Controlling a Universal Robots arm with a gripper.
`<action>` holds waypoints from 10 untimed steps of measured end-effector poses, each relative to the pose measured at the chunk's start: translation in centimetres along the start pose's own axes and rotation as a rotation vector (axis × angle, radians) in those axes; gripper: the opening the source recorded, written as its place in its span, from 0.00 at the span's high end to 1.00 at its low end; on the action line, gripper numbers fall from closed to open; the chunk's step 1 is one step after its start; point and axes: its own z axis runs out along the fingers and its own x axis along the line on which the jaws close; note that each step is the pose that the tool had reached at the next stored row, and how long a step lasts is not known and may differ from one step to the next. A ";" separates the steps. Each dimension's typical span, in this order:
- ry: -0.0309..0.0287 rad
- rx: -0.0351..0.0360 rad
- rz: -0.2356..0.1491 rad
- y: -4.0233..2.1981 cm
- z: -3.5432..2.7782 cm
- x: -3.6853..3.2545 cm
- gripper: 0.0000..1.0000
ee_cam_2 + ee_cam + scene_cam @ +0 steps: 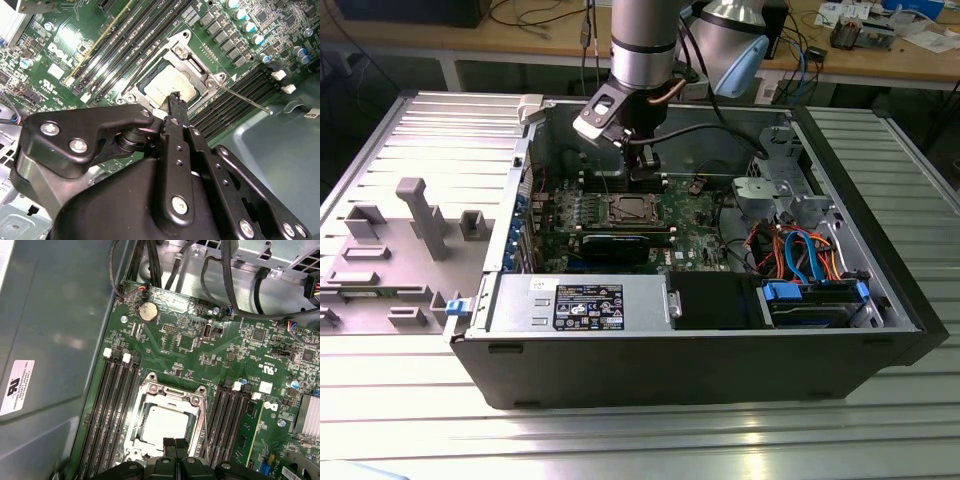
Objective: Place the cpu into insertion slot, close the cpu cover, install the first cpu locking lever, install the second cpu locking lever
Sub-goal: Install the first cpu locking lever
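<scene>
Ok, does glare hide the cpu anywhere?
First wrist view: cpu top washed pale, edges clear; second wrist view: the gripper covers one edge of it; exterior view: glare streaks the table, not the socket.

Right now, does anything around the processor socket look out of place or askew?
One thing: a thin locking lever sticks out sideways over the memory slots instead of lying along the cpu cover. The cpu looks level inside the cover's window, with the shut hand close by its edge.
</scene>
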 end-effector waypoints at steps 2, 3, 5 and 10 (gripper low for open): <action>0.0000 -0.0001 -0.008 0.00 0.00 0.00 0.89; 0.0000 -0.0001 -0.011 0.00 0.00 0.00 0.89; 0.0000 -0.0002 -0.017 0.00 0.00 0.00 0.89; 0.0001 -0.0005 -0.041 0.00 0.00 0.00 0.89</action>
